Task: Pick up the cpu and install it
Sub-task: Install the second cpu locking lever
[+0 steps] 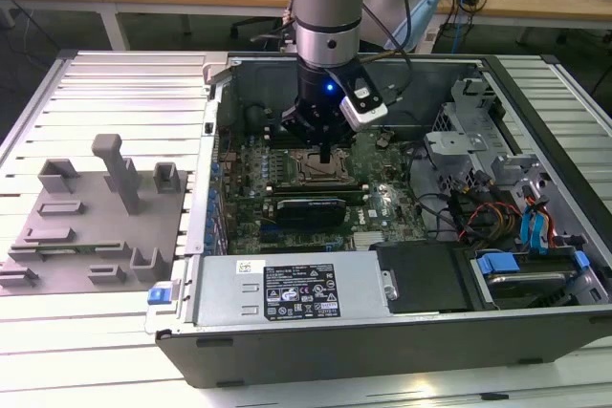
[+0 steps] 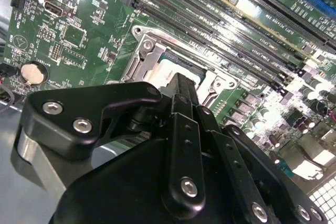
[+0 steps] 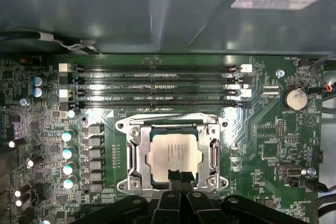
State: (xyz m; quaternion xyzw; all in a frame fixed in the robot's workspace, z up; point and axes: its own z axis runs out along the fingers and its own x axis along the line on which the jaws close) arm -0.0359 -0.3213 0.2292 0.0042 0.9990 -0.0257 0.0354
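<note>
The arm stands over the open computer case [image 1: 535, 332], which lies on the slatted tabletop [image 1: 96, 351]. In the exterior view the end effector [image 1: 326, 154] is lowered onto the socket frame [image 1: 320, 171] near the middle of the motherboard [image 1: 382, 207]; the chip itself cannot be made out from there.

The first wrist view settles that point: the cpu [image 3: 175, 154], silvery top up, lies square inside the socket frame [image 3: 215, 153], level with it, below the four memory slots [image 3: 157, 85]. The dark fingertips [image 3: 178, 176] are drawn together and meet the chip's near edge. They do not pinch it; whether they rest against it cannot be told.

The second wrist view looks along the finger [image 2: 185, 129] from behind and shows the fingers closed to a single narrow tip standing on the cpu [image 2: 168, 69], with the coin battery [image 2: 33, 73] off to one side.

The grey fixture blocks [image 1: 91, 226] sit on the tabletop at the exterior view's left, beside the case.
</note>
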